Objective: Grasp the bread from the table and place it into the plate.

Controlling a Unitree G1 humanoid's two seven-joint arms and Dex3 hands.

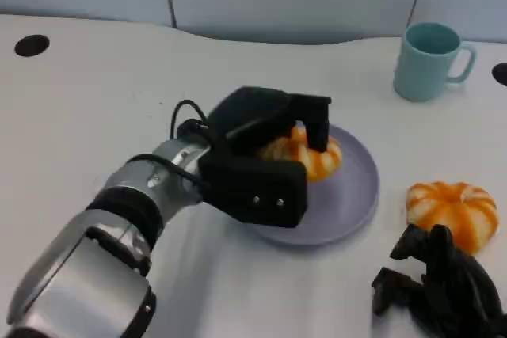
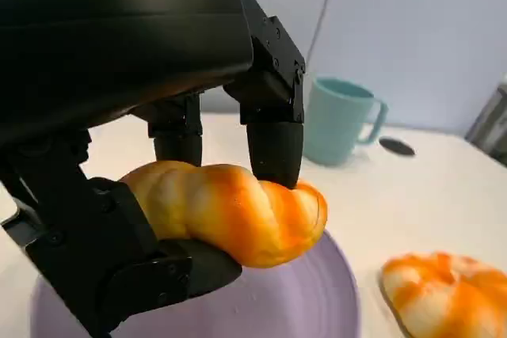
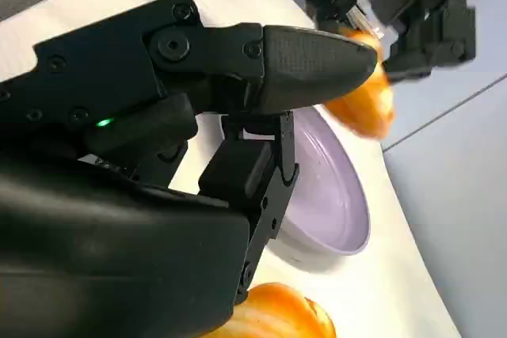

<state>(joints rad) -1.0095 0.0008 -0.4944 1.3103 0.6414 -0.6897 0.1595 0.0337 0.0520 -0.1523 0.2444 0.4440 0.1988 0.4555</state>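
A twisted orange-and-white bread (image 1: 310, 154) is gripped by my left hand (image 1: 257, 156) just over the lilac plate (image 1: 352, 195). In the left wrist view the bread (image 2: 238, 211) sits between the black fingers (image 2: 273, 140) above and a thumb below, with the plate (image 2: 317, 298) under it. I cannot tell whether it touches the plate. A second bread (image 1: 453, 210) lies on the table right of the plate. My right hand (image 1: 440, 286) rests at the lower right beside that second bread, holding nothing, fingers apart. In the right wrist view the right hand (image 3: 166, 164) faces the plate (image 3: 333, 195).
A teal mug (image 1: 428, 61) stands at the back right, beyond the plate. Dark round holes mark the table at the far left (image 1: 32, 45) and the right edge (image 1: 501, 74). A grey wall runs behind the table.
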